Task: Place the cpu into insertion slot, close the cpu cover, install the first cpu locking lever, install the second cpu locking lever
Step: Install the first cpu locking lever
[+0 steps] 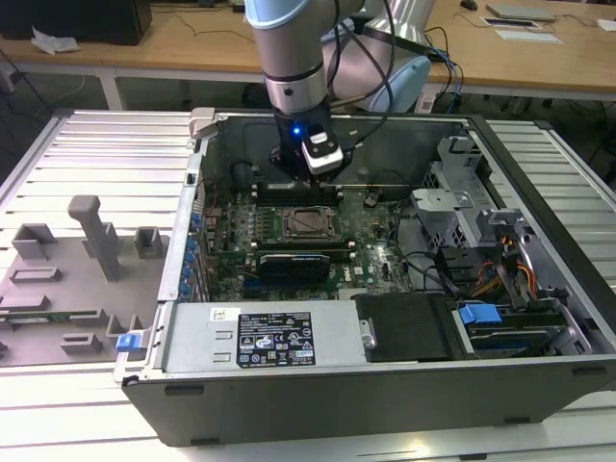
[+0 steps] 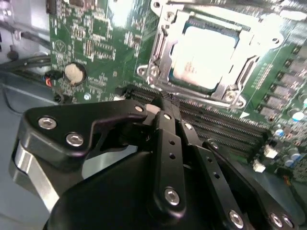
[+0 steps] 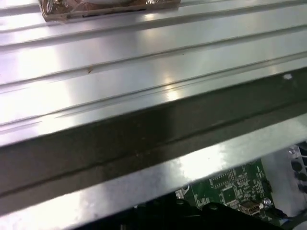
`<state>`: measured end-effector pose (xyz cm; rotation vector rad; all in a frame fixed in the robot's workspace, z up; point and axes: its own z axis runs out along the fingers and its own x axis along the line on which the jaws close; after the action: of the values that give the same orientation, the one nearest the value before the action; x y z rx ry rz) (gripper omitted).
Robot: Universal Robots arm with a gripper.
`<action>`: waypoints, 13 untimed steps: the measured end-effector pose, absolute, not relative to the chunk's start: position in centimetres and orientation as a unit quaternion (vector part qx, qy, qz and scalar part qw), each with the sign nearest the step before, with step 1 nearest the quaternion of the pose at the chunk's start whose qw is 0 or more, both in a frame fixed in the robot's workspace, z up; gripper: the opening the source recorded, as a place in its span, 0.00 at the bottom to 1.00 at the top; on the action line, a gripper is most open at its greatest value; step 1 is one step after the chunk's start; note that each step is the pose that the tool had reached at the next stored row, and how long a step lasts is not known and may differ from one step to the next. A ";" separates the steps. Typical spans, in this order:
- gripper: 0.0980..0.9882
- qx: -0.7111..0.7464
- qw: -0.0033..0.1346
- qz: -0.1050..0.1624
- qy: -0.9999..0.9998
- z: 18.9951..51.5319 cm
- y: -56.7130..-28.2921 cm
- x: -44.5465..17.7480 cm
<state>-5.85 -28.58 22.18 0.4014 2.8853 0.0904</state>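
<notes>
The cpu [image 2: 204,52] lies flat in the insertion slot on the green circuit board [image 2: 96,38], its pale metal top showing through the window of the cpu cover [image 2: 160,52]. The cover lies down over the chip and hides the slot's contact field. In the exterior view the cpu [image 1: 310,222] sits mid-board inside the open computer case. My gripper [image 2: 160,103] hangs just beside the socket, over the long memory slots, its black fingers [image 2: 165,139] shut with nothing between them. From outside, the gripper [image 1: 303,175] stands behind the socket. How the locking levers stand I cannot tell.
Black memory slots [image 2: 225,129] run between gripper and socket. A coin battery [image 2: 74,72] sits nearby. A black card [image 1: 303,262], a power supply [image 1: 269,337] and a drive cage [image 1: 452,212] crowd the case. A grey fixture plate [image 1: 67,279] lies at the exterior view's left. Ribbed metal tabletop [image 3: 144,62] surrounds the case.
</notes>
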 end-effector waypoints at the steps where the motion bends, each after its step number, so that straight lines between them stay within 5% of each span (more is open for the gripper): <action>1: 0.01 0.136 0.114 0.024 0.984 22.2 -28.6 -5.8; 6: 0.01 0.134 0.112 0.012 0.985 22.2 -28.6 -5.8; 9: 0.01 0.135 0.069 0.006 0.988 22.1 -28.6 -5.6; 13: 0.01 0.135 0.059 0.005 0.989 22.1 -28.8 -5.6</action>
<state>-5.55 -28.75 22.11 0.4076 2.9951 0.0137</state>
